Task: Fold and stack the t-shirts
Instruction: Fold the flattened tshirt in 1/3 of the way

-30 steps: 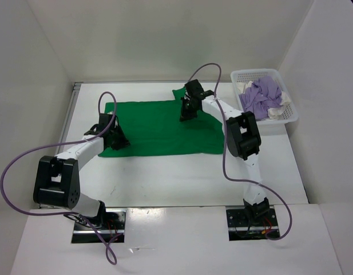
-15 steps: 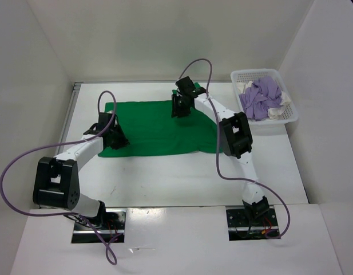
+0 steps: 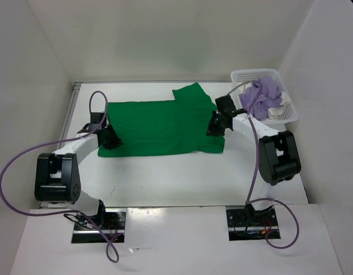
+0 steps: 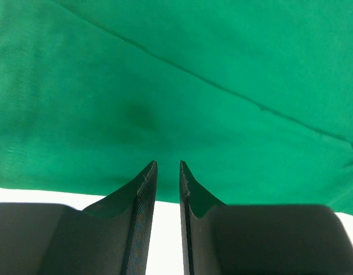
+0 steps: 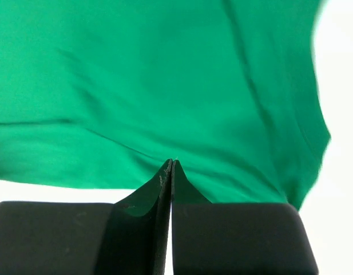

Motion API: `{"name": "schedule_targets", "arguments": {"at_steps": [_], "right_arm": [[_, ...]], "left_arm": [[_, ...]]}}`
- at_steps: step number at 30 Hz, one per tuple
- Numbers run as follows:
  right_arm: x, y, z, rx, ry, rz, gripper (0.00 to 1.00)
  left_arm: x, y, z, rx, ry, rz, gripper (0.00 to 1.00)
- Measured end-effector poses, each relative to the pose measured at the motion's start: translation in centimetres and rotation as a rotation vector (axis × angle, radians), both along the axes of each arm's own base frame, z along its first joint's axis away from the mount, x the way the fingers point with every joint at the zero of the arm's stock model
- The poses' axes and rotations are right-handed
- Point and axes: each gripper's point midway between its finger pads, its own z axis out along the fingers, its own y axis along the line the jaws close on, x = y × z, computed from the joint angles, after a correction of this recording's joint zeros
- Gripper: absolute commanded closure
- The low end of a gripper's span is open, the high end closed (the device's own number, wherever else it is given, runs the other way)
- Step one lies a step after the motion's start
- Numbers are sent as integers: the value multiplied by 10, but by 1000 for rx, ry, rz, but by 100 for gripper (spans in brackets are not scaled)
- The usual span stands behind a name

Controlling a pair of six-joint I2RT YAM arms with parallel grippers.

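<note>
Resting at the 9 o'clock edge of the green t-shirt (image 3: 159, 123), the left gripper (image 3: 109, 137) was seen with its jaws parted by only a narrow slit, white table showing through the gap and no cloth seen pinched between them. The right gripper (image 3: 214, 127) was found at the shirt's 3 o'clock edge with its fingers pressed fully together over the green cloth; whether any fabric was caught between them could not be told.

Compared with a second earlier, the right arm had been swung away from the shirt's 12 o'clock edge to its 3 o'clock side, and the sleeve at 1 o'clock, previously hidden behind that arm, was now laid out flat. The left gripper had been shifted slightly toward 9 o'clock.

The shirt was spread flat on a white table (image 3: 182, 177) enclosed by plain white walls (image 3: 165, 40). At 2 o'clock a white mesh basket (image 3: 279, 121) was set, with the purple t-shirt (image 3: 262, 94) and the white t-shirt (image 3: 277, 112) crumpled inside it.
</note>
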Motion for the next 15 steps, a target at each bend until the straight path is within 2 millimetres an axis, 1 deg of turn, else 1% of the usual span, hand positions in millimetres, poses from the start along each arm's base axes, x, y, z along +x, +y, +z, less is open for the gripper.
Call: {"name": "schedule_targets", "arguments": {"at_steps": [2, 4, 5, 6, 7, 11, 13, 15], "right_arm": [[-23, -11, -30, 8, 86, -60, 98], [-44, -22, -57, -1, 168, -110, 98], [-53, -26, -67, -8, 202, -130, 98], [-56, -28, -73, -13, 223, -151, 98], [-57, -30, -77, -15, 233, -167, 99], [-50, -34, -79, 12, 232, -237, 99], [-47, -42, -80, 38, 229, -283, 100], [-49, -55, -80, 65, 222, -336, 100]], "left_arm": [[1, 6, -3, -18, 2, 21, 71], [1, 11, -11, -49, 22, 42, 71], [-1, 12, -17, -63, 41, 54, 71], [-3, 14, -25, -78, 68, 67, 71], [-5, 15, -31, -94, 86, 80, 71], [-2, 20, -31, -161, 81, 115, 68], [-4, 23, -32, -206, 80, 142, 68], [-8, 30, -32, -258, 78, 167, 66]]}}
